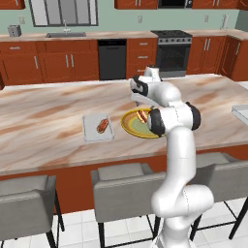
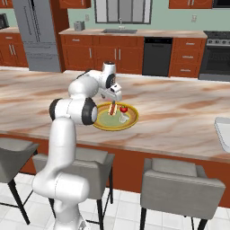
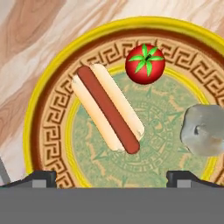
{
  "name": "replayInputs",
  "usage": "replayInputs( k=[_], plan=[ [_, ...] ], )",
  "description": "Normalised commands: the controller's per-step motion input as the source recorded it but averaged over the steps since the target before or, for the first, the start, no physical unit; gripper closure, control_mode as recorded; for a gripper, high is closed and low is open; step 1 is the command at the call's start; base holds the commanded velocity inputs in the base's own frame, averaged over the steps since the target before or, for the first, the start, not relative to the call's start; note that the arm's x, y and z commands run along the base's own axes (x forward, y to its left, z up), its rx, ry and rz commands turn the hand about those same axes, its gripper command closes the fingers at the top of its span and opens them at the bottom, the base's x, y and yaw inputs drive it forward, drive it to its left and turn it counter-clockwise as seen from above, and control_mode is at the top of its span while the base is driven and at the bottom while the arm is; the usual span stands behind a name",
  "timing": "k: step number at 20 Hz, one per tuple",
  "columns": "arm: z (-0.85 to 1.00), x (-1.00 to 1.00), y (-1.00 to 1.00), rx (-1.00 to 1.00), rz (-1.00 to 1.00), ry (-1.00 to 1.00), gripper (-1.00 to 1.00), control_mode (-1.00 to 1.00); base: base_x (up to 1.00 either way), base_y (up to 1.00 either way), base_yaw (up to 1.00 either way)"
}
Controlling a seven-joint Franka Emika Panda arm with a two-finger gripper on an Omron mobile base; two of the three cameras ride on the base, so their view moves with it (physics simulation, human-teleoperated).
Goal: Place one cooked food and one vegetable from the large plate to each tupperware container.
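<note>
Round yellow-rimmed plate (image 3: 48,87) with hot dog (image 3: 107,108), glossy tomato (image 3: 145,64), on marbled counter (image 1: 43,116); gripper (image 3: 111,178) spread wide, empty.

Home kitchen, rendered. Reddish-brown wood cabinets (image 1: 58,60) along back wall, black dishwasher (image 1: 112,59), black oven range (image 1: 172,51), sink (image 1: 66,34) under window (image 1: 63,12), toaster (image 1: 14,30) on counter. Steel fridge (image 2: 38,33) at left in right base view. Marble-look island counter (image 1: 48,116) in foreground, grey stools (image 1: 123,186) tucked beneath. White tile floor (image 1: 80,232), pale green walls (image 1: 131,17).
</note>
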Motion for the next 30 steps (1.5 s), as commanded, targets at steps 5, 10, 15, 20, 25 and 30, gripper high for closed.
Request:
replayInputs(
  k=[5, 10, 15, 20, 25, 30],
  plan=[
    [0.0, -0.22, -0.78, -0.02, 0.0, 0.2, -1.0, -1.0, 0.0, 0.0, 0.0],
    [0.0, -0.27, -0.57, -0.16, 0.0, 0.1, -1.0, -1.0, 0.0, 0.0, 0.0],
    [-0.21, -0.35, -0.05, -0.08, -0.03, 0.13, -1.0, -1.0, 0.0, 0.0, 0.0],
    [-0.41, 0.05, -0.03, 0.04, -0.03, 0.13, -1.0, -1.0, 0.0, 0.0, 0.0],
    [-0.17, 0.29, -0.11, 0.01, 0.15, 0.0, -1.0, -1.0, 0.0, 0.0, 0.0],
    [-0.14, 0.1, 0.0, 0.01, 0.22, -0.01, -1.0, -1.0, 0.0, 0.0, 0.0]
  ],
)
